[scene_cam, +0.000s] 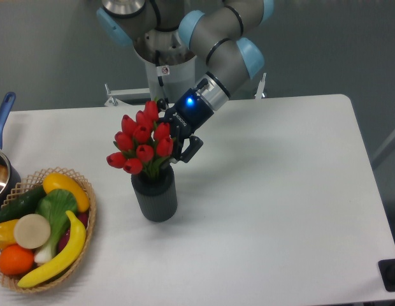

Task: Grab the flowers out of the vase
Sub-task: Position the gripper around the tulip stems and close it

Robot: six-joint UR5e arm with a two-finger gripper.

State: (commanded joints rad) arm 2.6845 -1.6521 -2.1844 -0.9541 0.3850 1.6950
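Note:
The flowers (pixel 139 145), a bunch of red tulip buds on green stems, stand in the vase (pixel 155 196), a short dark grey ribbed cylinder on the white table. The bunch leans a little to the left. My gripper (pixel 175 141) comes down from the upper right and sits right against the back right side of the buds, at bud height above the vase mouth. One black finger (pixel 192 148) shows to the right of the bunch. The other finger is hidden behind the buds, so I cannot see how the jaws stand.
A wicker basket (pixel 89 210) with banana, orange, greens and other produce stands at the front left. A pot with a blue handle (pixel 2 115) is at the left edge. The arm's base (pixel 160 57) stands behind the table.

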